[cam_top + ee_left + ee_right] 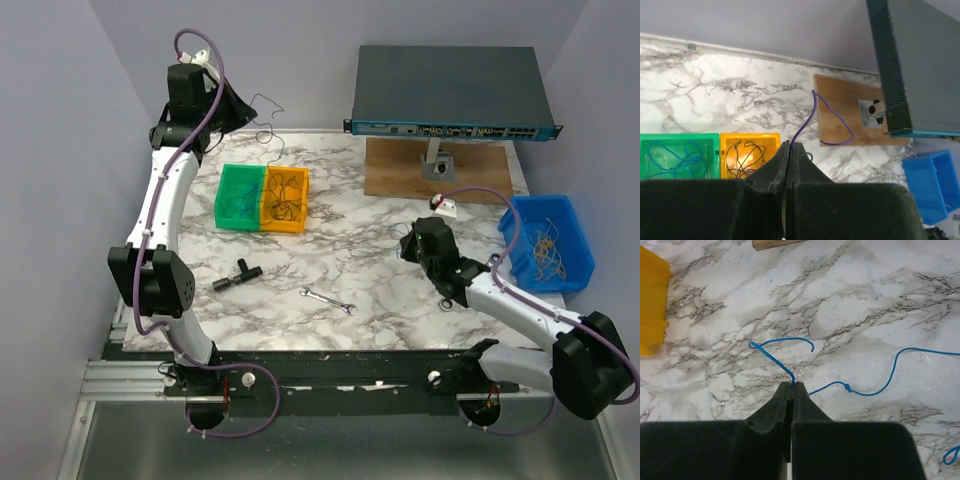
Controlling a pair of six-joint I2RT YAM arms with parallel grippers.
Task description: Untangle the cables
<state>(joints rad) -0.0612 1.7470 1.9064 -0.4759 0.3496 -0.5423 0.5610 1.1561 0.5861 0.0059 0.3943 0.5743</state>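
Note:
My left gripper (pixel 790 144) is raised over the table's far left corner (pixel 240 110) and is shut on a thin purple cable (pixel 832 117). The cable loops away from the tips and hangs down to the table (pixel 268 135). My right gripper (pixel 792 384) hovers low over the marble right of centre (pixel 410 245), shut on a thin blue cable (pixel 771 357). That blue cable curls left of the tips and trails right through a small knot (pixel 847 387). More blue cables lie in a green bin (pixel 675 157), and dark ones in an orange bin (pixel 747 152).
A blue bin (pixel 548 240) with thin yellowish wires sits at the right edge. A network switch (pixel 450 90) stands on a post over a wooden board (pixel 400 175) at the back. A small silver wrench (pixel 328 300) and a black T-shaped part (pixel 238 273) lie near the front.

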